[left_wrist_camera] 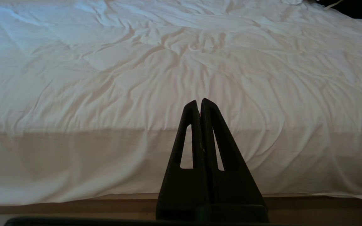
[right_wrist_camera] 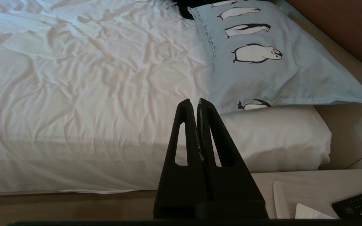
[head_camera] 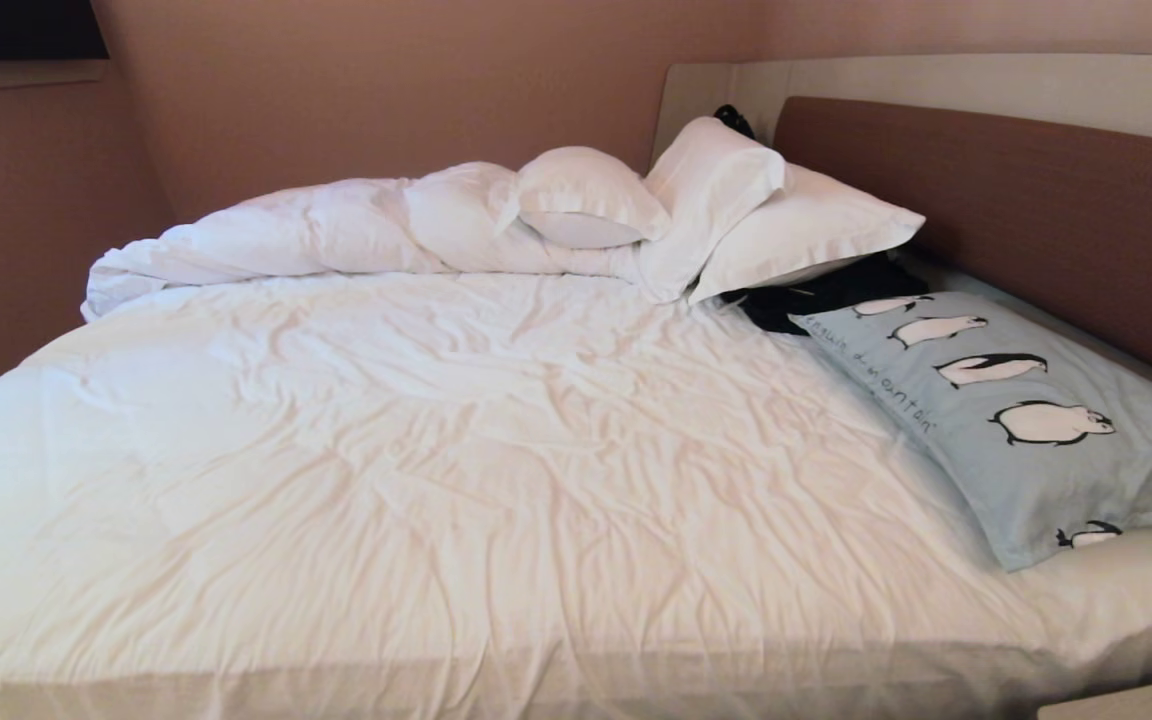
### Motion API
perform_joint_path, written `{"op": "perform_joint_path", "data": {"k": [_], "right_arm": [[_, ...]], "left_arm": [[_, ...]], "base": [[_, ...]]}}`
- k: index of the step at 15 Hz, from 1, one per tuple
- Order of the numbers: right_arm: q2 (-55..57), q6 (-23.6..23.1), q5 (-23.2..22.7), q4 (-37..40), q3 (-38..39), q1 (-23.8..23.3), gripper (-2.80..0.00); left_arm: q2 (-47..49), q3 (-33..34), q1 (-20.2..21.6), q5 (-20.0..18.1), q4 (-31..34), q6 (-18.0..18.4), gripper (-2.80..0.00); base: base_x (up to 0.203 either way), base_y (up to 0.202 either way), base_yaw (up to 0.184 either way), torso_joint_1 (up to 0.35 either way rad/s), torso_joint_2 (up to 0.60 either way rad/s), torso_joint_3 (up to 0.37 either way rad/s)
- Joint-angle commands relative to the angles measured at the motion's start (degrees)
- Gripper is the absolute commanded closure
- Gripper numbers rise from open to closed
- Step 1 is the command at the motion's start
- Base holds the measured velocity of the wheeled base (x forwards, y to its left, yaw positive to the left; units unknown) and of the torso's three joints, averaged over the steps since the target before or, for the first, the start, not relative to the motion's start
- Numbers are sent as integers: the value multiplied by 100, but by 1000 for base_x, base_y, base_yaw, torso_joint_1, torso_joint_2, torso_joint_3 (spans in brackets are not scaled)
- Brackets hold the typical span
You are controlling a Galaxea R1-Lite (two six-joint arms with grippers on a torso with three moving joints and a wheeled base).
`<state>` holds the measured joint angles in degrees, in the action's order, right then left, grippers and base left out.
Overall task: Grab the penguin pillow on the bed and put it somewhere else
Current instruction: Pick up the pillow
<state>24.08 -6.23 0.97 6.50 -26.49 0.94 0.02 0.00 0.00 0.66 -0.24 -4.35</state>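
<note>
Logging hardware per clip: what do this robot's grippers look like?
Both the left gripper and the right gripper show two matte black, tapering triangular fingers, each with a long cut-out slot. The right one's inner edges look scuffed pale. No cables or markings show.

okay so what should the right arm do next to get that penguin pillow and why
Probably open the right pincer and reach toward the near corner of the penguin pillow. It is shut and short of the pillow, which lies untouched along the headboard side of the bed.
</note>
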Motion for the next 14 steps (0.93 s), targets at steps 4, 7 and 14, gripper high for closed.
{"op": "perform_joint_path", "data": {"k": [4, 7, 14], "right_arm": [[2355, 34, 513, -794, -556, -5, 0], [3499, 50, 690, -1094, -1072, -267, 0], [5570, 66, 718, -1554, -2081, -1266, 0]], "left_arm": [[-2, 18, 0, 4, -2, -4, 0], [-2, 18, 0, 4, -2, -4, 0], [-2, 18, 0, 4, -2, -4, 0]], "base": [[0, 0, 0, 0, 0, 0], [0, 0, 0, 0, 0, 0], [0, 0, 0, 0, 0, 0]]}}
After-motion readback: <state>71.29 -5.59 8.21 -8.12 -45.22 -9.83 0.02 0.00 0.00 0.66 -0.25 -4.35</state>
